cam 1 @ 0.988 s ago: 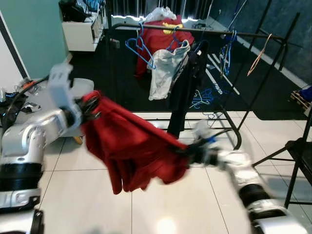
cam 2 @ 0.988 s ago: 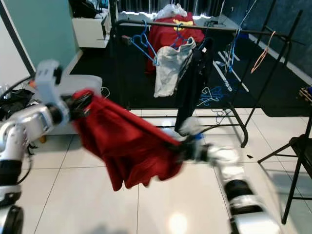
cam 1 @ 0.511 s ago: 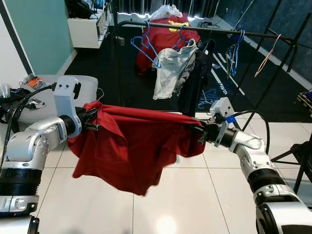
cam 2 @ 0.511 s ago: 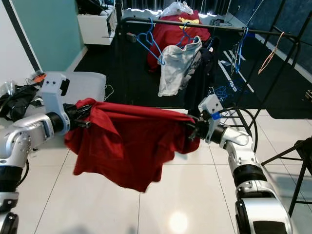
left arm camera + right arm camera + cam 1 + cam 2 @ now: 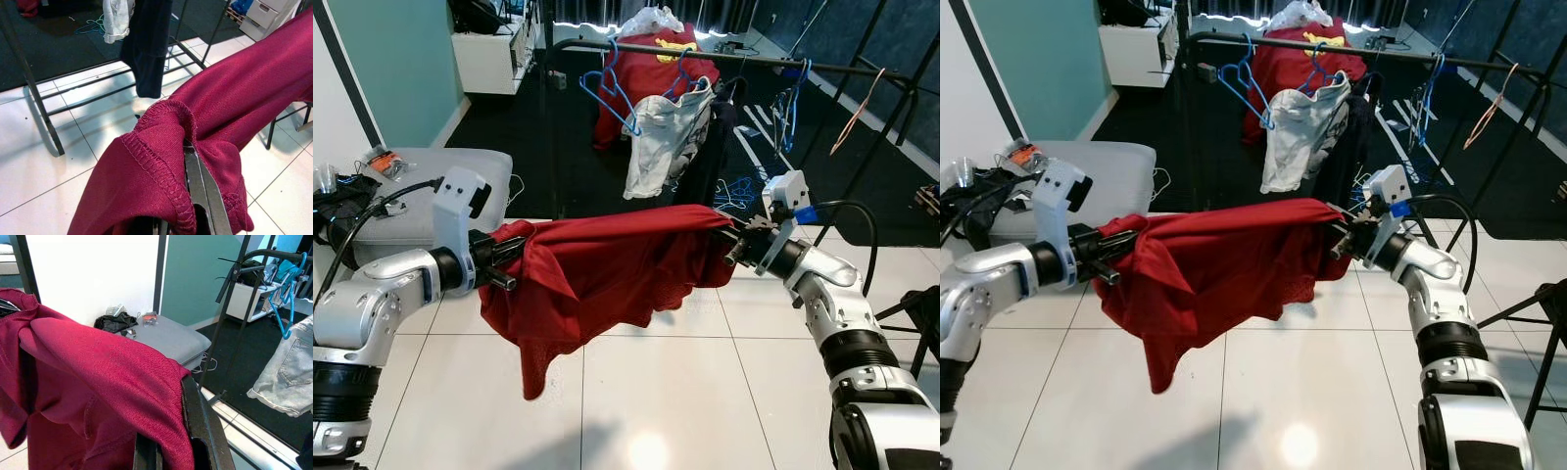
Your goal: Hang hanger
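A red shirt (image 5: 607,269) is stretched in the air between both arms above the white tiled floor (image 5: 636,392), in front of a black clothes rail (image 5: 724,59). The left gripper (image 5: 504,264) has its jaws clamped on one end of the shirt, and the right gripper (image 5: 732,245) has its jaws clamped on the other. The rail carries a blue hanger (image 5: 607,93), a pale garment (image 5: 661,137) and a dark one (image 5: 710,147). The left wrist view shows the stitched hem folded over a black finger (image 5: 203,196); the right wrist view shows a grey cushion (image 5: 168,338) by a white wall
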Controlling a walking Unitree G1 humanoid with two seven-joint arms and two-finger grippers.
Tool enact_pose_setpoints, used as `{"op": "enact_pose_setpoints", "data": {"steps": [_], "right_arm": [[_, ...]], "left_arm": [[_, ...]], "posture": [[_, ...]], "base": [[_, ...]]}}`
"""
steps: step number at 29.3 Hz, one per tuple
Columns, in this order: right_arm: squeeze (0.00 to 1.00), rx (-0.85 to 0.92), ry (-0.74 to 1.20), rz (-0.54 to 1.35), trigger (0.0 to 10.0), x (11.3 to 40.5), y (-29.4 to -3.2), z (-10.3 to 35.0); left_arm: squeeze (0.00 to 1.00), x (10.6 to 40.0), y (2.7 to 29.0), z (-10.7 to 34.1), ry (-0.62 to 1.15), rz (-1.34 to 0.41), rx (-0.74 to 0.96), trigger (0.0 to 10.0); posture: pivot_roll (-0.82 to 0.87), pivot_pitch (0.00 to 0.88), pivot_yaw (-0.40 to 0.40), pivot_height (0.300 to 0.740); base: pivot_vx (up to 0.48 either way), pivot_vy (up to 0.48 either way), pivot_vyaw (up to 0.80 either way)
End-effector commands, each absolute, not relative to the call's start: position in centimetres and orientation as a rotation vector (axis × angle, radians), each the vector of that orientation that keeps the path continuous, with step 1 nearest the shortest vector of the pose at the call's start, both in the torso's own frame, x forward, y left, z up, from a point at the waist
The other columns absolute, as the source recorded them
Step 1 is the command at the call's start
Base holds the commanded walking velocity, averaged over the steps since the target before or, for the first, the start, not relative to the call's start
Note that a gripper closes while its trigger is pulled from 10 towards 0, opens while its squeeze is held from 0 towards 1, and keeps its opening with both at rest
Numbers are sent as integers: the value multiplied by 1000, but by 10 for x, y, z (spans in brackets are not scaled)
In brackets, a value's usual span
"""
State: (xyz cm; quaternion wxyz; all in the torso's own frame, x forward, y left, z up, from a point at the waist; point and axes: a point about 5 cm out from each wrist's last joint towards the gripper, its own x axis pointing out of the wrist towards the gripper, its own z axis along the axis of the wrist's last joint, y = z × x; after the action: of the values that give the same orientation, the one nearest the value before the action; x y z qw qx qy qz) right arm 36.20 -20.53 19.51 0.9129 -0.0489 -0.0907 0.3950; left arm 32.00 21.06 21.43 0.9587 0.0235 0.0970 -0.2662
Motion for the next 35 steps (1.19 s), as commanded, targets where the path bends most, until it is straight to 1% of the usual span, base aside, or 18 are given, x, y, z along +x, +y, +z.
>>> {"op": "enact_pose_setpoints", "data": {"steps": [1, 7, 11, 26, 32, 33, 34, 35], "right_arm": [[0, -75, -217, 795, 0, 364, -210, 203], [0, -43, -195, 807, 0, 365, -210, 204], [0, -29, -122, 861, 0, 362, -209, 200], [0, -19, -111, 888, 0, 363, -206, 201], [0, -18, -95, 887, 0, 362, -206, 199], [0, -25, -86, 874, 1333, 362, -206, 196], [0, -25, -86, 874, 1333, 362, -206, 196], [0, -28, -73, 867, 5843, 361, -205, 191]], "left_arm": [[0, 317, 217, 214, 211, -525, 88, 0], [0, 316, 217, 214, 217, -536, 96, 0], [0, 309, 215, 212, 235, -590, 120, 0], [0, 307, 213, 211, 238, -605, 128, 0], [0, 307, 212, 216, 205, -607, 87, 0], [0, 308, 211, 221, 172, -608, 45, 0], [0, 308, 211, 221, 172, -608, 45, 0], [0, 309, 210, 227, 134, -610, -4, 0]], "posture": [[-66, 52, -72, 740], [-66, 51, -72, 740], [-67, 50, -76, 740], [-67, 47, -80, 740], [-67, 43, -81, 740], [-68, 39, -82, 740], [-68, 39, -82, 740], [-65, 36, -82, 740]], "base": [[0, 0, 0], [0, 0, 0], [0, 0, 0], [0, 0, 0], [0, 0, 0], [0, 0, 0], [0, 0, 0], [0, 0, 0]]}}
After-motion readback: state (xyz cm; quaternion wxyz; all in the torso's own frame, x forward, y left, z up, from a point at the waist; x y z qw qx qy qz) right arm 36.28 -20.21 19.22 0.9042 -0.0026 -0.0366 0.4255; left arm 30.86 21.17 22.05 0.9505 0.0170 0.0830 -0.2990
